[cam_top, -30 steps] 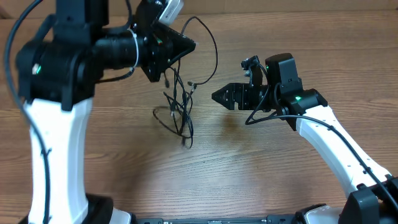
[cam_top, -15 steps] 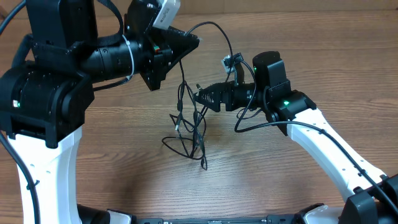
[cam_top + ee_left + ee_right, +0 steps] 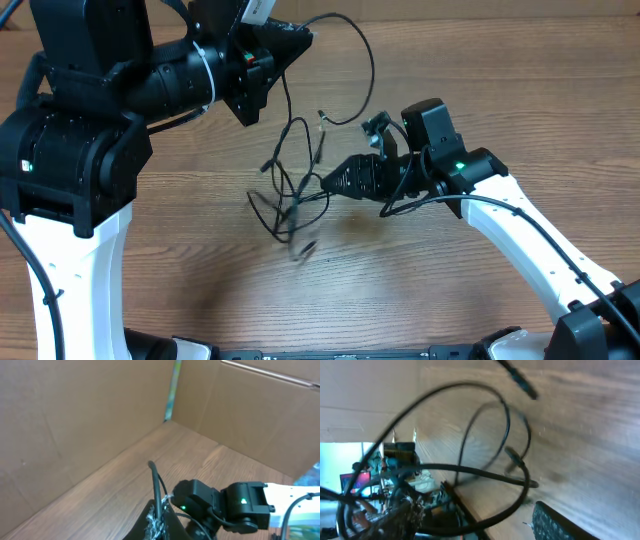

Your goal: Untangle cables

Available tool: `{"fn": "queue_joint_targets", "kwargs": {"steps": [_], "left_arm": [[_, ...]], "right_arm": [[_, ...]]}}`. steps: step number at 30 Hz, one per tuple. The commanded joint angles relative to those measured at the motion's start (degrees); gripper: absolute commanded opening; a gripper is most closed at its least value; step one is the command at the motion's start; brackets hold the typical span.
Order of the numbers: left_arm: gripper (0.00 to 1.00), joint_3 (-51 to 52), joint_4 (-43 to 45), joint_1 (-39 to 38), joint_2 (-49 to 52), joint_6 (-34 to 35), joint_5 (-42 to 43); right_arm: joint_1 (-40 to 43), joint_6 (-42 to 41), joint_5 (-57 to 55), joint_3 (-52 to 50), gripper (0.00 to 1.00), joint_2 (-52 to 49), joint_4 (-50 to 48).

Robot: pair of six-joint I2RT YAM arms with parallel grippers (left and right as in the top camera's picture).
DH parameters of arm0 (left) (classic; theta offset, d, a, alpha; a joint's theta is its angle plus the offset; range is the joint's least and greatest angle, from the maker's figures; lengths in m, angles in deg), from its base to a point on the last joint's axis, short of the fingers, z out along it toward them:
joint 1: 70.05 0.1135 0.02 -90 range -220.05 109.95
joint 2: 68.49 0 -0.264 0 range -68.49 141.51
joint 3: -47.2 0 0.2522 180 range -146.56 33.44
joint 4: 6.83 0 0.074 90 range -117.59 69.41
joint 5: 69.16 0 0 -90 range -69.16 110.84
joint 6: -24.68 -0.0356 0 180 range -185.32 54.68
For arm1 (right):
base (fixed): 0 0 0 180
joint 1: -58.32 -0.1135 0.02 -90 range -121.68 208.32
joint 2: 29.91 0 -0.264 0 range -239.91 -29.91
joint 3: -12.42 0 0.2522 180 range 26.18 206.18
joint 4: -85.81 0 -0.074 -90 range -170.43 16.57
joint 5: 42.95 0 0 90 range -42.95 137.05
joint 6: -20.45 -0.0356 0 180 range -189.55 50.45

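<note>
With the left claw (image 3: 298, 46) clamped on the thin black tangled cables (image 3: 297, 192) at upper centre, the right claw (image 3: 328, 184), fingers apart, should pinch one strand and pull slowly.

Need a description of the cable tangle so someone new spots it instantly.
Above the wooden table, look between the two arms. The cables hang from the left gripper as a knot of loops. Unlike the bulky right gripper beside them, they are thin black cords ending in small plugs.
</note>
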Motion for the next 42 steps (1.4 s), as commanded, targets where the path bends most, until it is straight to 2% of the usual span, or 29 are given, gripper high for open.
{"fn": "queue_joint_targets", "kwargs": {"steps": [1,11,13,18,24,33,39,42], "left_arm": [[0.04,-0.7,0.7,-0.4,0.1,1.4,-1.9],[0.04,-0.5,0.2,-0.4,0.6,2.3,-1.9],[0.04,-0.5,-0.1,-0.4,0.6,2.4,-1.9],[0.04,-0.5,-1.2,-0.4,0.6,2.4,-1.9],[0.04,-0.5,-1.6,-0.4,1.1,2.8,-1.9],[0.04,-0.5,-1.6,-0.4,2.0,3.9,1.2],[0.04,-0.5,-0.8,-0.4,2.0,5.0,1.6],[0.04,-0.5,0.6,-0.4,2.0,5.0,6.0]], "right_arm": [[-0.4,0.2,0.1,0.3,0.67,0.0,0.7],[-0.5,0.2,0.7,0.3,0.69,0.0,-1.1],[-0.4,0.2,0.7,0.3,0.73,0.0,-3.7],[-0.5,0.2,0.8,0.3,0.72,0.0,-12.6],[-0.5,0.2,5.1,0.3,0.73,0.0,-17.6],[-0.5,-0.1,2.6,0.3,0.75,0.0,-31.5],[-2.3,-0.2,2.1,0.3,0.74,0.0,-31.3],[-3.6,-0.2,-2.3,0.3,0.67,0.0,-30.3]]}}
